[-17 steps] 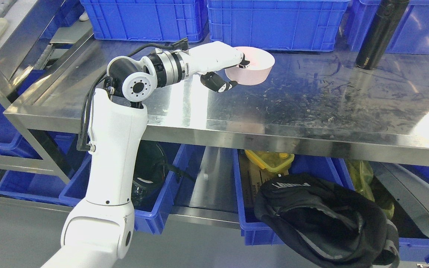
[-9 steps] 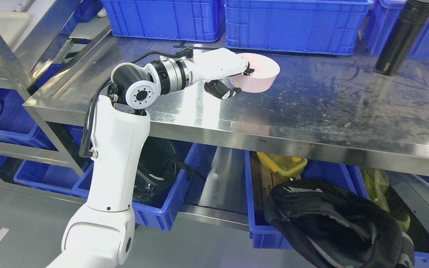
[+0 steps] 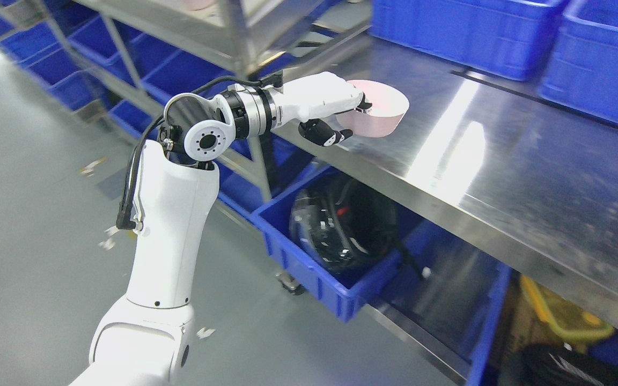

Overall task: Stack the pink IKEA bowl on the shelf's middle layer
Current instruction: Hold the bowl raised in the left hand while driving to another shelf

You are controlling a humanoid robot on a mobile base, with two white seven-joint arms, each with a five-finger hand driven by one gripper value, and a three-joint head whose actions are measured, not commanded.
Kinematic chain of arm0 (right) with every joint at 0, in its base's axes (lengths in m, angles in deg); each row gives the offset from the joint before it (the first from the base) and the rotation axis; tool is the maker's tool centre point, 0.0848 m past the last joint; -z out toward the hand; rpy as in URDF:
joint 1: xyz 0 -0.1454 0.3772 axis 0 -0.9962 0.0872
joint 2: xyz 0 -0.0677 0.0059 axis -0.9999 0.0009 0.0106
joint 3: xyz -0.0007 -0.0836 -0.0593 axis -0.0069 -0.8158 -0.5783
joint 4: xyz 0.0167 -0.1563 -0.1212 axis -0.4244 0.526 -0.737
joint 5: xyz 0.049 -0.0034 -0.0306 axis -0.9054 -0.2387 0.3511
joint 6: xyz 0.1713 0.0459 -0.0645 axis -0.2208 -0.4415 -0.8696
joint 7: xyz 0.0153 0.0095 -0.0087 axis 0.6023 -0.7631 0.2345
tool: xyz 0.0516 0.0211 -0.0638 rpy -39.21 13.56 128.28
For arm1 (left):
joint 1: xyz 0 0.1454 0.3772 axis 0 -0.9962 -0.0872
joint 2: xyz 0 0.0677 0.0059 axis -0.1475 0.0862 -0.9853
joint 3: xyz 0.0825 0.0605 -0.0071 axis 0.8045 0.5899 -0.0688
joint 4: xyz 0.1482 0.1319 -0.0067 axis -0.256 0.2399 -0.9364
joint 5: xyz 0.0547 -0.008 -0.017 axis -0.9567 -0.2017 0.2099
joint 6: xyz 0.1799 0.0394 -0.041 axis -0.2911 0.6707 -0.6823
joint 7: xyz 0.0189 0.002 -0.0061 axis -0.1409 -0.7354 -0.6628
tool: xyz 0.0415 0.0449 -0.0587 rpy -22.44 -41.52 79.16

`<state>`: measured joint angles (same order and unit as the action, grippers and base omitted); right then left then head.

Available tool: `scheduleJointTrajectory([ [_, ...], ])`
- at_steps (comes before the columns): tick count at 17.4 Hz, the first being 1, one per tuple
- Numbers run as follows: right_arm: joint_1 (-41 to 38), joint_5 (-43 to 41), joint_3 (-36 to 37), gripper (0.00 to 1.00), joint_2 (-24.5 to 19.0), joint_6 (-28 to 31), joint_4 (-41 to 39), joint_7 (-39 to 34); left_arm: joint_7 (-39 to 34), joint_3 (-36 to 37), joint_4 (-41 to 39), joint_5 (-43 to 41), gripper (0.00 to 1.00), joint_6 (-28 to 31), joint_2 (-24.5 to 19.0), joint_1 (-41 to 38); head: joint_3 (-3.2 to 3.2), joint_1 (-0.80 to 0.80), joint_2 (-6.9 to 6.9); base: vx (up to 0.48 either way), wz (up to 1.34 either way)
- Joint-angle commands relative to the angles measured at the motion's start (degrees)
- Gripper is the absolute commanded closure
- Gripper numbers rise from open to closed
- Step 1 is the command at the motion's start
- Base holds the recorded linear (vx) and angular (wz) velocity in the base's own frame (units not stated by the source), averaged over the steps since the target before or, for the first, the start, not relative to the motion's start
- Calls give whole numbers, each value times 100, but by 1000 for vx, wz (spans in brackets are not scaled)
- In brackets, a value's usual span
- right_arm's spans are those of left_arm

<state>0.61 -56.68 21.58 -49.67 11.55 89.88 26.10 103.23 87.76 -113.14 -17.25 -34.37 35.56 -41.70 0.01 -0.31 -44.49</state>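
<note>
My left hand [image 3: 349, 115] is shut on the near rim of a pink bowl [image 3: 381, 110], fingers inside and dark thumb [image 3: 324, 134] under its wall. The bowl hangs upright just above the front left part of the steel shelf surface [image 3: 480, 155]. My white left arm [image 3: 172, 225] rises from the bottom left of the head view. The right arm is out of the picture.
Blue crates [image 3: 459, 32] line the back of the steel surface. Below it a blue bin [image 3: 309, 268] holds black cables. Another steel rack [image 3: 180, 27] with blue bins stands at the upper left, over grey floor [image 3: 30, 214].
The whole picture has swung to the right, so the camera has turned. The bowl stays in my left hand and still hangs over the steel shelf surface.
</note>
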Motion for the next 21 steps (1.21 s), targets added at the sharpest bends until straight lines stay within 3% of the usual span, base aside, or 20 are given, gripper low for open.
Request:
scheduleJointTrajectory([
  [1,-132,-8,-1,0,100,1,-100,-36,-15,128,-53,67,96,-10,-100,-18,0,0,0,59,1495],
  [13,-132,1,-1,0,100,1,-100,-36,-15,128,-53,137,95,-177,-100,-18,0,0,-1,79,1293],
  [17,-132,-8,-1,0,100,1,-100,-36,-129,75,-53,251,95,-212,-100,-9,0,0,-1,150,706],
  [21,-132,1,-1,0,100,1,-100,-36,-147,-240,-53,357,95,-607,-100,-27,0,0,-1,223,144],
])
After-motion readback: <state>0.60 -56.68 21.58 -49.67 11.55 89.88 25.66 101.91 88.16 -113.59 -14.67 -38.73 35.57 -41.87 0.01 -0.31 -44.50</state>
